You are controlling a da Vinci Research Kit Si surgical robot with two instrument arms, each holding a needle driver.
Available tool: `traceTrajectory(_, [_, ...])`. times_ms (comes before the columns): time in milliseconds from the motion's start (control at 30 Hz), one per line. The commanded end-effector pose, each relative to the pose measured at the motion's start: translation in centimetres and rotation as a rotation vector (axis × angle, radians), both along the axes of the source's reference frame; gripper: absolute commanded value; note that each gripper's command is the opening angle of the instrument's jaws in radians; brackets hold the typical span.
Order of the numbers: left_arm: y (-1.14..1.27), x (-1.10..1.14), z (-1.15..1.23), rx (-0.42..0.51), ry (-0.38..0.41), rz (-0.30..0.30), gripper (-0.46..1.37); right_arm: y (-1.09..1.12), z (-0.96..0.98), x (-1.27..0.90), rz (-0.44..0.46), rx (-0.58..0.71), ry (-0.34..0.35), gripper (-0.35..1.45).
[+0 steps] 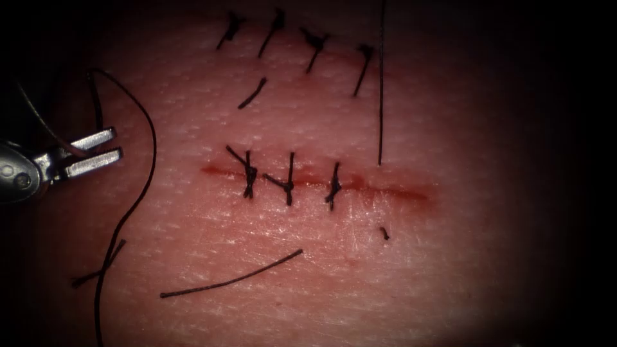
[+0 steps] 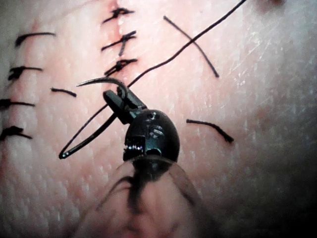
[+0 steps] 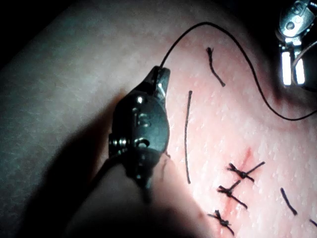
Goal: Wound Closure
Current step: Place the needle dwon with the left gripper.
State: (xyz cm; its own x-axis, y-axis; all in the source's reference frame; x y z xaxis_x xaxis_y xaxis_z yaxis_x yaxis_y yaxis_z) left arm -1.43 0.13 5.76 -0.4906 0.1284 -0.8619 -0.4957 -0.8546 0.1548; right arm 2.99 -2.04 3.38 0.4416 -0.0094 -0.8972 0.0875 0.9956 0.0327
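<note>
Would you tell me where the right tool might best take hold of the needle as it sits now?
Probably the bare stretch of the needle between the left pincer, shut on it nearer the thread end, and its point: it is long, out of the tissue, and open to an approach across the curve. The right pincer is shut on the thread now.

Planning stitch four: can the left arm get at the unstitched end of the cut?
Probably yes. The left claw, shut on the needle nearer the thread end, needle not in the tissue, sits left of the cut; a separate, loose thread lies near that end.
</note>
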Motion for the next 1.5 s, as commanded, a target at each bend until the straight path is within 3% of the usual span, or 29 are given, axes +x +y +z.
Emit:
traceTrajectory(33, [0.01,0.01,-0.01,-0.001,0.001,0.007,-0.35,0.01,-0.01,0.0,0.005,-0.001,-0.002,-0.32])
traceTrajectory(433, [0.14,0.07,-0.05,-0.006,-0.002,0.023,-0.35,0.02,-0.02,0.0,0.006,0.0,-0.002,-0.3])
traceTrajectory(600, [0.33,0.2,-0.01,-0.014,-0.003,0.037,-0.35,0.02,-0.02,-0.01,0.008,-0.001,-0.004,-0.31])
traceTrajectory(867, [0.75,0.52,0.37,0.005,0.038,0.135,-0.35,0.03,-0.03,-0.02,0.011,-0.002,-0.007,-0.3])
traceTrajectory(1033, [0.83,0.75,0.6,0.021,0.034,0.164,-0.35,0.04,-0.03,-0.02,0.012,-0.002,-0.007,-0.31])
traceTrajectory(1100, [0.8,0.84,0.69,0.075,0.036,0.168,-0.35,0.04,-0.03,-0.02,0.012,-0.002,-0.007,-0.31])
traceTrajectory(1167, [0.75,0.92,0.75,0.168,0.015,0.139,0.65,0.04,-0.03,-0.02,0.012,-0.002,-0.007,-0.3])
traceTrajectory(1200, [0.72,0.95,0.76,0.194,0.001,0.124,0.82,0.04,-0.03,-0.02,0.012,-0.002,-0.007,-0.3])
traceTrajectory(1233, [0.68,1.01,0.76,0.228,-0.016,0.104,1.14,0.04,-0.03,-0.02,0.012,-0.002,-0.007,-0.3])
traceTrajectory(1300, [0.64,1.06,0.74,0.231,-0.003,0.091,1.31,0.04,-0.03,-0.02,0.012,-0.002,-0.007,-0.29])
traceTrajectory(1367, [0.61,1.13,0.71,0.228,0.006,0.083,1.34,0.04,-0.03,-0.02,0.012,-0.002,-0.007,-0.28])
traceTrajectory(1500, [0.42,1.47,0.58,0.264,-0.015,0.088,1.36,0.02,-0.03,-0.01,0.012,-0.002,-0.007,-0.24])
